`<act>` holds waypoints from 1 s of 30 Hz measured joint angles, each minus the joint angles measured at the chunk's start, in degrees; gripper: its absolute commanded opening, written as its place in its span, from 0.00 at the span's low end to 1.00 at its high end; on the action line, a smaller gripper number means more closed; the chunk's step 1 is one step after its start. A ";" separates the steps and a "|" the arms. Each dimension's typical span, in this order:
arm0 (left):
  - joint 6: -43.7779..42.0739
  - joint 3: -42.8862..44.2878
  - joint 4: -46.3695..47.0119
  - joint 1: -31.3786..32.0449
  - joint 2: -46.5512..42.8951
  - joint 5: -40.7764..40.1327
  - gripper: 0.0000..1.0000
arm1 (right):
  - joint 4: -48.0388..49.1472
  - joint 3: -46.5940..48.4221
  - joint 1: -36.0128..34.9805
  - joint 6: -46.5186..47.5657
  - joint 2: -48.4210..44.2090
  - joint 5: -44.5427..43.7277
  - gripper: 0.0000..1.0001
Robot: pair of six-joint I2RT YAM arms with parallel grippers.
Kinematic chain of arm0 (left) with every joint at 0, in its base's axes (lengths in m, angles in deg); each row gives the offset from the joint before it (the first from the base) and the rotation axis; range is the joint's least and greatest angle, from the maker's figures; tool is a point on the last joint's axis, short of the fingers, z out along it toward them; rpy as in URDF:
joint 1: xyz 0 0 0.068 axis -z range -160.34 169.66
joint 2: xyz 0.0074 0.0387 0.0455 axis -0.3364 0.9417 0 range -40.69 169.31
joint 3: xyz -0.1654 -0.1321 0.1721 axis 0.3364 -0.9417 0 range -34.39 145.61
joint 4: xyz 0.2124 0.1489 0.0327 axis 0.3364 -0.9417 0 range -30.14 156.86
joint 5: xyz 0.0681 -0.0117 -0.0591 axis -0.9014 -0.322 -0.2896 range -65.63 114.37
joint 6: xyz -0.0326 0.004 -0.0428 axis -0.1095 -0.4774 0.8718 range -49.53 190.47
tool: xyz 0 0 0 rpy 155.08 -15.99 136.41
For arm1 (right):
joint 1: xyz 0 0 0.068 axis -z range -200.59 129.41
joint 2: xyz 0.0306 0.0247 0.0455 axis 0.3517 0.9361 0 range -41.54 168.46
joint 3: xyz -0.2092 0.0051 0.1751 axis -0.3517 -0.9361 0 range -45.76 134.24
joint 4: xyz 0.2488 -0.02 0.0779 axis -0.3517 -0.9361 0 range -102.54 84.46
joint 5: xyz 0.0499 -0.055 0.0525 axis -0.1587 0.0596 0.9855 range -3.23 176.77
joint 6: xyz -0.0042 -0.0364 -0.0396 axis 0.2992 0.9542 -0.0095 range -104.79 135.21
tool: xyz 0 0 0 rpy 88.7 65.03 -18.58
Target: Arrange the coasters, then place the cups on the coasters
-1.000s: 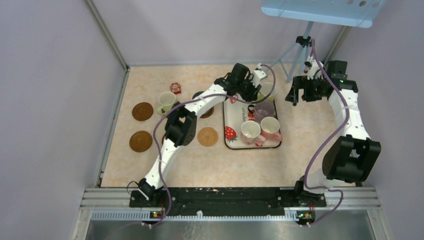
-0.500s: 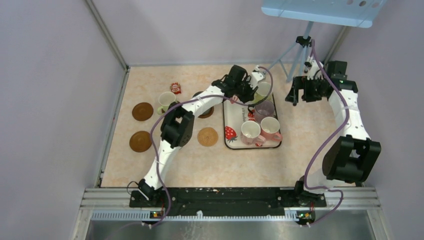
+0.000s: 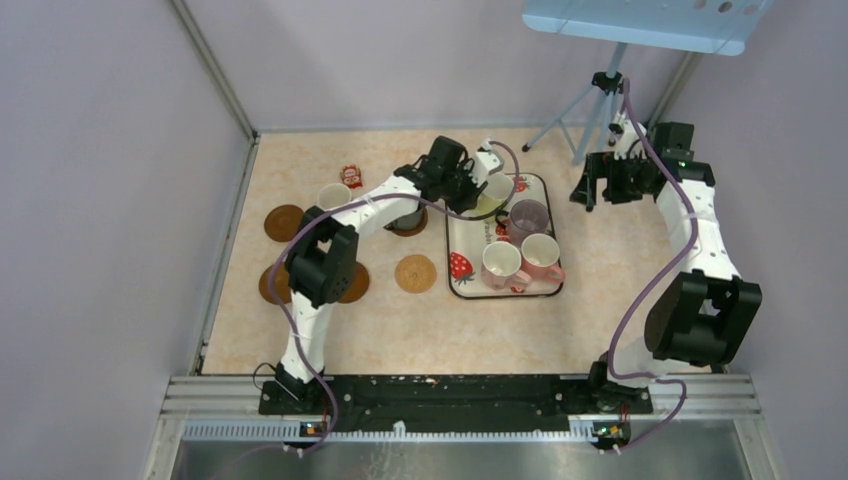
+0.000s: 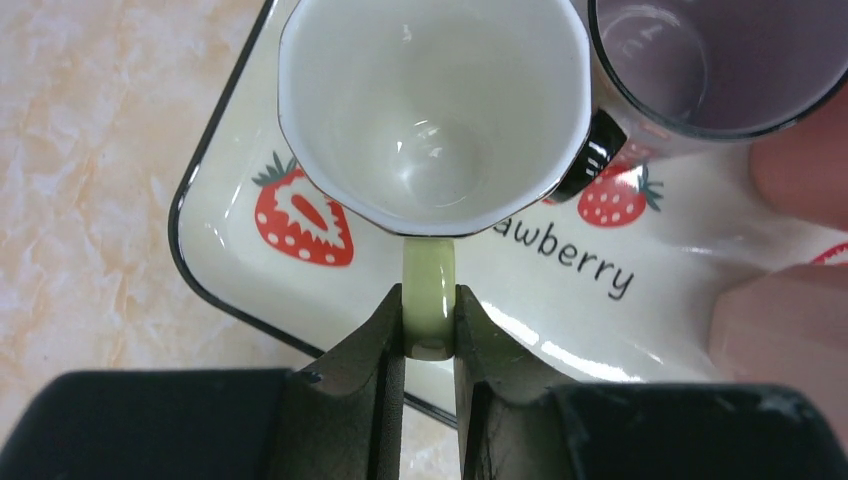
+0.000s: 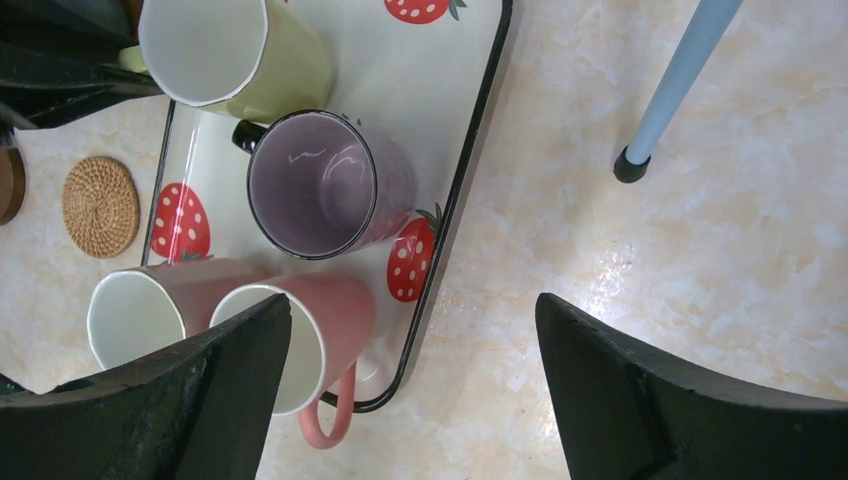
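My left gripper [image 4: 430, 300] is shut on the handle of a light yellow-green cup [image 4: 430, 110], which it holds over the far left corner of the strawberry tray [image 4: 230, 240]. A purple cup and two pink [image 3: 543, 255] cups stand on that tray. A dark cup [image 3: 406, 214] sits on a coaster, and another pale cup [image 3: 333, 195] stands further left. Dark brown coasters [image 3: 284, 222] [image 3: 352, 284] and a tan coaster [image 3: 415, 272] lie on the table. My right gripper [image 5: 412, 300] hangs open, right of the tray.
A small red packet [image 3: 350, 175] lies near the back left. A blue tripod leg [image 5: 670, 90] stands on the table behind and to the right of the tray [image 3: 505, 290]. Grey walls close in the left, back and right sides.
The left gripper closed on the yellow-green cup's handle and carried the cup leftward from the tray's far end to its far left corner. The right arm has stayed still.
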 measured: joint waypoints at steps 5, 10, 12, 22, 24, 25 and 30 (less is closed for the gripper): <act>-1.31 -3.91 -0.11 0.09 -2.82 -0.83 0.23 | 0.35 -0.79 0.00 -0.39 0.00 0.09 0.90; -1.40 -4.09 -0.17 0.11 -3.02 -0.92 0.27 | 0.83 -1.03 0.00 -0.57 0.00 0.20 0.90; -1.40 -3.67 -0.72 0.11 -2.86 -0.94 0.29 | 0.90 -1.03 0.00 -0.57 0.00 0.20 0.90; -1.40 2.16 -4.28 0.11 1.16 -1.22 0.39 | 0.83 -1.03 0.00 -0.52 0.00 0.15 0.90; -1.40 3.08 -5.27 0.11 2.12 -1.25 0.41 | 0.83 -1.03 0.00 -0.50 0.00 0.15 0.90; -1.40 3.58 -5.64 0.11 2.62 -1.29 0.42 | 0.81 -1.03 0.00 -0.50 0.00 0.13 0.90; -1.40 6.29 -7.26 0.11 4.96 -1.36 0.43 | 0.81 -1.03 0.00 -0.50 0.00 0.11 0.90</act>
